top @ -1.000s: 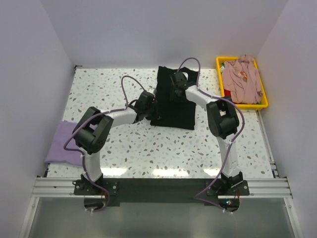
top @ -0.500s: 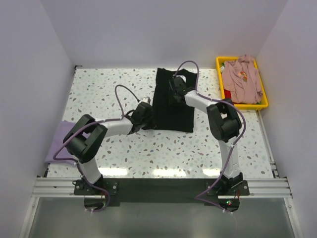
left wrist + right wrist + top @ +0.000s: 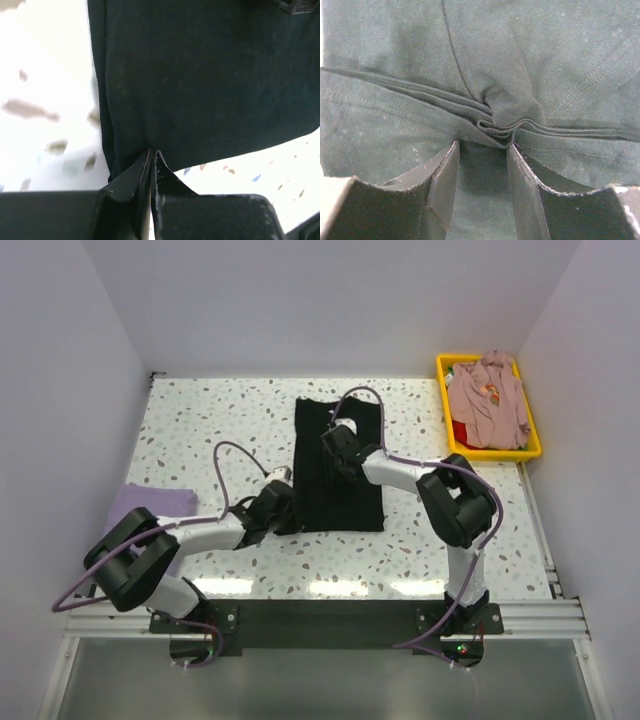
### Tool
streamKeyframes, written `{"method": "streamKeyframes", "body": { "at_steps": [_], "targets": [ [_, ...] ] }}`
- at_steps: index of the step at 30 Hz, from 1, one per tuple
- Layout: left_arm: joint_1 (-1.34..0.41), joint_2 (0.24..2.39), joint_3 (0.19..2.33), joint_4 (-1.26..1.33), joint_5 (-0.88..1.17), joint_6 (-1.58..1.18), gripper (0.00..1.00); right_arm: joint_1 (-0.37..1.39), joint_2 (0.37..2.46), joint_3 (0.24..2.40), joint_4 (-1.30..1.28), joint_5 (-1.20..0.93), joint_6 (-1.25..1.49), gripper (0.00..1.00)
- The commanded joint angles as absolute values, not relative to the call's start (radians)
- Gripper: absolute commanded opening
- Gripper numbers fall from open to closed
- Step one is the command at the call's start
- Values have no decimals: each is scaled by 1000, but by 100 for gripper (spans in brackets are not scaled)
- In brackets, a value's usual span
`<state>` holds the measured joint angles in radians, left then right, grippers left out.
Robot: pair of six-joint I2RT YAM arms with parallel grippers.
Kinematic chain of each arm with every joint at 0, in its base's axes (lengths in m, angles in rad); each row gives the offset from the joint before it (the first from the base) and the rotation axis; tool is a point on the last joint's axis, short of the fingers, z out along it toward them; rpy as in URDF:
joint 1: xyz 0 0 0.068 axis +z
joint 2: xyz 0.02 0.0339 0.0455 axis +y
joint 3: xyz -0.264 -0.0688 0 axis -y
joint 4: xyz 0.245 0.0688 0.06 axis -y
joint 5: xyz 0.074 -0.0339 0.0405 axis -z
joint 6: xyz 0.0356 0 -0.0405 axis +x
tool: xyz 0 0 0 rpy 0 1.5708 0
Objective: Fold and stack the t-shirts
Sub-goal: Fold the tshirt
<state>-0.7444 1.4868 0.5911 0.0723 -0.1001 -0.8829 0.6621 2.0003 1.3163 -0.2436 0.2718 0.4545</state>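
The black t-shirt [image 3: 340, 480] lies as a long folded strip in the middle of the table. My left gripper [image 3: 288, 510] is shut on its near left corner; the left wrist view shows the fingertips [image 3: 152, 151] pinched on the cloth's [image 3: 200, 75] edge. My right gripper [image 3: 332, 440] sits on the shirt's far part, its jaws a finger-width apart and still open around a bunch of folds [image 3: 495, 125] of the black cloth [image 3: 530, 55]. The lavender t-shirt [image 3: 140, 502] lies folded at the table's left edge, partly behind my left arm. The dusty-pink t-shirt [image 3: 485, 400] is heaped in the bin.
The yellow plastic bin [image 3: 531, 448] stands at the back right corner of the speckled table [image 3: 200, 420]. Walls close in the table at the left, back and right. My left arm lies low along the near left side.
Both grippers have dragged the black t-shirt leftward and toward the near edge. My left arm has swung down and left, now partly covering the lavender shirt.
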Motion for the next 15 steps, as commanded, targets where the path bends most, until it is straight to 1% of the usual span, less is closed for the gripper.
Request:
{"method": "streamKeyframes", "body": {
  "at_steps": [1, 7, 9, 13, 15],
  "targets": [
    [-768, 1378, 513, 45, -127, -946, 5, 727, 1991, 1204, -321, 221, 517, 47],
    [-804, 1241, 400, 8, -130, -985, 5, 781, 1881, 1045, -243, 167, 560, 47],
    [-805, 1200, 371, 12, -126, -994, 5, 781, 1856, 1031, -241, 170, 554, 48],
    [-805, 1161, 393, -5, -121, -979, 6, 779, 1755, 1043, -305, 190, 537, 50],
    [-805, 1140, 429, -57, -127, -959, 6, 779, 1659, 1028, -337, 204, 546, 51]
  ]
}}
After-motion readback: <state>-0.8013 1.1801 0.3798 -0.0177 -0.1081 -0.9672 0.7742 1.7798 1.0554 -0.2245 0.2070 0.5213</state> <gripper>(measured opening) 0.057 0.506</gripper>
